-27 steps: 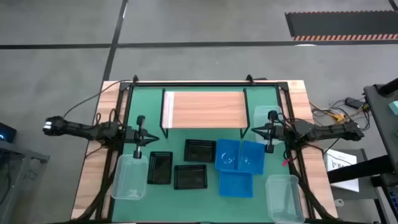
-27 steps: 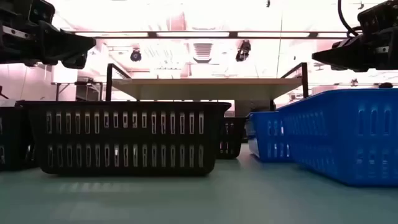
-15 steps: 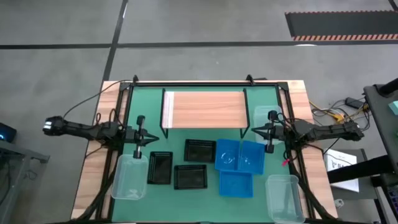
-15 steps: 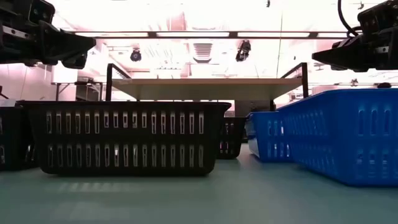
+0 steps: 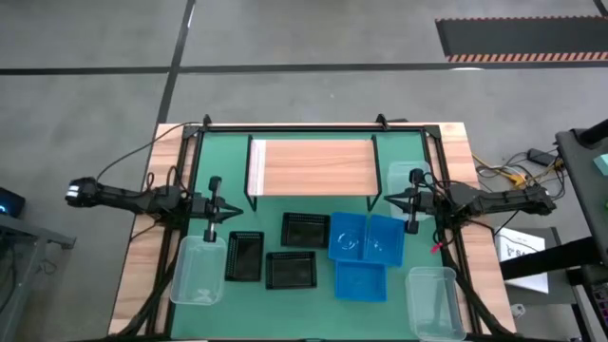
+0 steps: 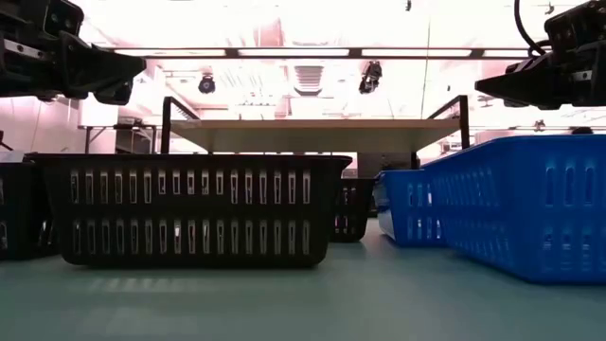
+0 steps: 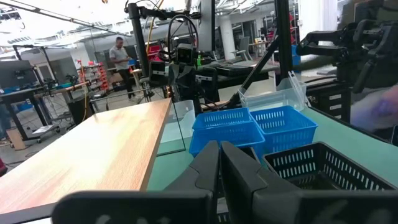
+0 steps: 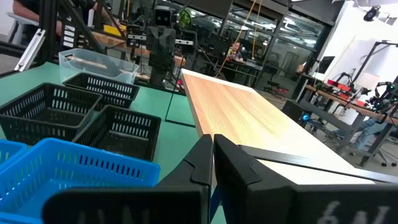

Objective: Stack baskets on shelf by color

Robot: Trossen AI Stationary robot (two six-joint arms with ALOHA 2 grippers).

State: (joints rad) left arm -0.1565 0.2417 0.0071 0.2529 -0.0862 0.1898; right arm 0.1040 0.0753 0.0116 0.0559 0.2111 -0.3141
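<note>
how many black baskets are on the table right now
3, all in front of the shelf: one beside the left clear tub, one next to the blue baskets, one nearest the front edge.

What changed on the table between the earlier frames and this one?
Nothing visibly changed. The left gripper and right gripper hang shut and empty at either end of the shelf, and the black baskets, blue baskets and clear baskets all lie where they were.
</note>
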